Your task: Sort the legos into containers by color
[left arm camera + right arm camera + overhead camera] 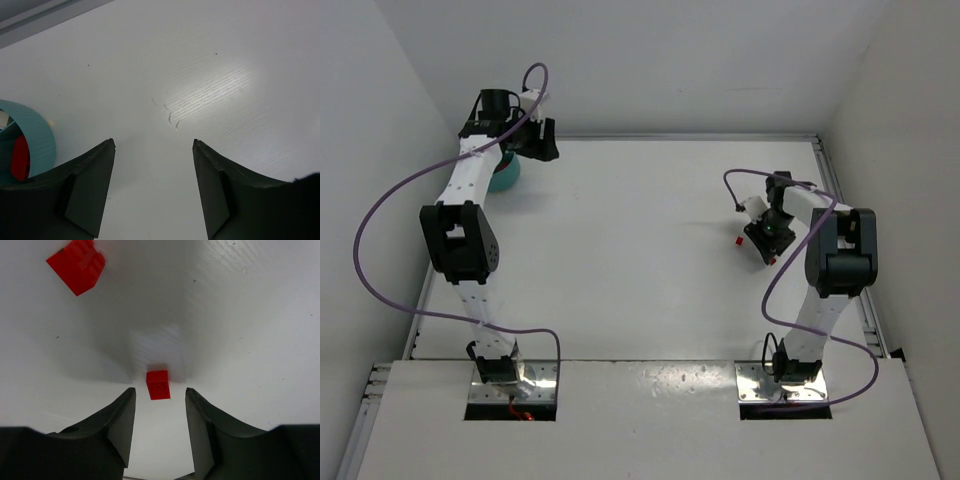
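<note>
In the top view, your left arm point(460, 215) reached to the far left corner, and it covered most of the teal bowl point(506, 177), so only a curved sliver showed under the left gripper point(540, 148). From there you could not tell how its fingers stood. The right gripper point(770, 255) hung low over the white table point(640, 260) on the right side, well apart from the bowl, with a red lego point(739, 240) just beside it. A second red speck at its near edge was too small to identify. Purple cables point(380, 200) looped off both arms, and plain white walls point(670, 60) closed the space on three sides. The left wrist view showed what the top one hid: the left gripper point(154, 145) had its fingers point(90, 185) spread wide with only bare table between them. The bowl point(42, 137) sat at the frame's left edge, cut off, with something red point(20, 157) inside one compartment. Faint scratches point(170, 116) marked the table ahead. In the right wrist view, the right gripper point(159, 391) had its fingers point(117, 425) apart around a small red lego point(158, 385), a gap showing on either side of it. A larger red lego point(76, 265) lay farther off at the upper left. You could not match either one to the top view with certainty.
</note>
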Tool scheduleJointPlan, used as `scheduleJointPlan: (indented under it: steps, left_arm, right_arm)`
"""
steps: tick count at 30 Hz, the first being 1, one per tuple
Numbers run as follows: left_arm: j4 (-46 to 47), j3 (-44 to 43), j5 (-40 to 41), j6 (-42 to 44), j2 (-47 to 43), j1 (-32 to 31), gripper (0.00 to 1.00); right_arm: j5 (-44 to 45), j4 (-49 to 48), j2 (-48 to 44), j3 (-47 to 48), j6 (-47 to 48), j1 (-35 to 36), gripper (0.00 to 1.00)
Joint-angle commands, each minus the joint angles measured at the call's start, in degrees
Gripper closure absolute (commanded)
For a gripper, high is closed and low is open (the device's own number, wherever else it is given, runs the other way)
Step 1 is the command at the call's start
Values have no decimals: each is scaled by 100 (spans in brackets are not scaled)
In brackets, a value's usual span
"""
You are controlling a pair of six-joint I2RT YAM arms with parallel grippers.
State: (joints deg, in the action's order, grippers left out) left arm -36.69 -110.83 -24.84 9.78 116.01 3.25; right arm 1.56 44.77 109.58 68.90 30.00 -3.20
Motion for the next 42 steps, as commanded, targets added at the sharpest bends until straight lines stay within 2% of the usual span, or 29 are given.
scheduleJointPlan:
  steps: [1,6,9,13,16,20,21,24,26,27,30,33,42]
  left_arm:
    - [162,-307,-135,-205,-210,97,31]
    - [162,-256,-363,-520,-157,97,31]
    - [162,-186,-600,-714,-157,97,32]
    - [293,130,-978,-881,-236,97,32]
    - [407,640,-1538,-1144,-456,158,32]
    - [741,1422,-2401,-1662,-666,212,32]
    - [1038,1789,-2629,-2090,-719,290,32]
    - [1819,2475,-3638,-3083,-720,291,32]
    - [2287,2767,-3913,-3534,-772,291,34]
    - [2480,2864,-4036,-3866,-772,212,35]
    - [2816,2935,-4362,-3966,-825,19,37]
    - [2878,2874,-4415,-3730,-948,-140,37]
    - [3924,3137,-4415,-3300,-1010,-675,41]
  right_arm:
    - [98,-232,-16,-96,50,4,55]
    - [99,-285,-16,-307,50,4,69]
    - [99,-338,-16,-438,102,4,71]
    - [-76,-268,-129,-414,155,4,81]
    - [-445,57,-182,95,155,144,84]
    - [-1613,898,1,1685,155,399,87]
    - [-1841,1041,63,1992,95,469,87]
    - [-2947,1593,431,3579,-28,916,87]
    - [-3476,1954,739,4303,-29,1337,87]
    - [-3713,2365,1158,5099,-29,1479,87]
    - [-4593,2930,1828,6455,-29,1963,87]
    - [-5069,2696,2085,6461,-29,2287,87]
    - [-5298,2615,2463,6469,41,2886,88]
